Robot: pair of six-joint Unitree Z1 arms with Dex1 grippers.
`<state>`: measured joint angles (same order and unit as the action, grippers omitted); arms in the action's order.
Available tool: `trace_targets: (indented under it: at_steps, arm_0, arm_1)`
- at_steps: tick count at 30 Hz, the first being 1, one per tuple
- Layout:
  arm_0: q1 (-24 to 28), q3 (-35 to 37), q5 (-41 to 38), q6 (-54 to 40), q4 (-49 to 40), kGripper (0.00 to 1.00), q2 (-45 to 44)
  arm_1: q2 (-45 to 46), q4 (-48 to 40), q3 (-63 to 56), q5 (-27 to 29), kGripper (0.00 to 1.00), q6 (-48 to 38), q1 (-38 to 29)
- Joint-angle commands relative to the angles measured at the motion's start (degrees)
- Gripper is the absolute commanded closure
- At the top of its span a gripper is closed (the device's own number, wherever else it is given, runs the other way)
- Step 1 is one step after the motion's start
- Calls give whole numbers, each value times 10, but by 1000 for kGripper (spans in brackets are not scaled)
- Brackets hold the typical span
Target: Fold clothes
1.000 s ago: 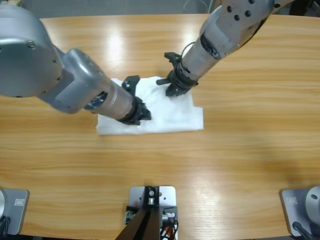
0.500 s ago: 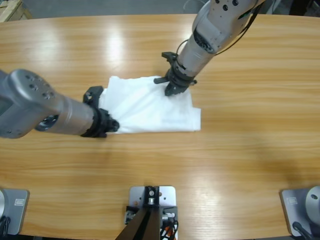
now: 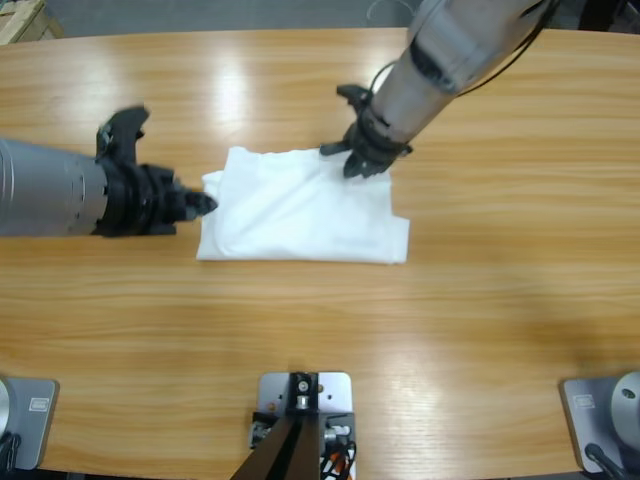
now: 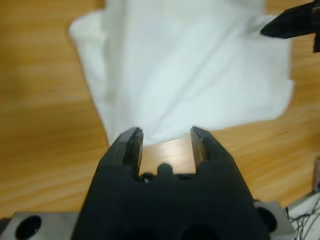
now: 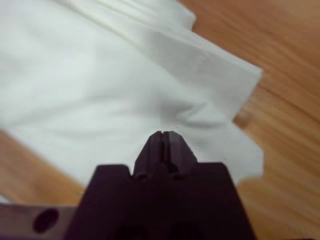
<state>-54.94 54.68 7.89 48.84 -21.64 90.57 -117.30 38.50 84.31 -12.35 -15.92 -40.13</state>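
Left gripper (image 4: 166, 134) jaws spread at folded white T-shirt's (image 3: 300, 210) left edge, right gripper (image 5: 164, 135) shut above its far edge, wooden table (image 3: 480, 320) beneath

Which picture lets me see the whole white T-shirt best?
The high view: the folded T-shirt lies whole on the table, every edge showing. The left wrist view shows most of it, cut off at the top; the right wrist view shows only a rumpled part.

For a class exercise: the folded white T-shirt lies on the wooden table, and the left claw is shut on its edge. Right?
Not quite. The left claw is open, just off the T-shirt edge, as the left wrist view shows. The shirt does lie folded on the table.
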Motion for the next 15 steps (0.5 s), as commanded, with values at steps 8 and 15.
trace_targets:
  at_steps: [8,15]
  arm_0:
    - [92,159,-86,-111,48,639,254]
    - [104,161,-87,-117,48,635,252]
  arm_1:
    - [45,-86,-151,-53,1000,-47,-65]
    - [-34,-122,-159,-68,1000,-48,-65]
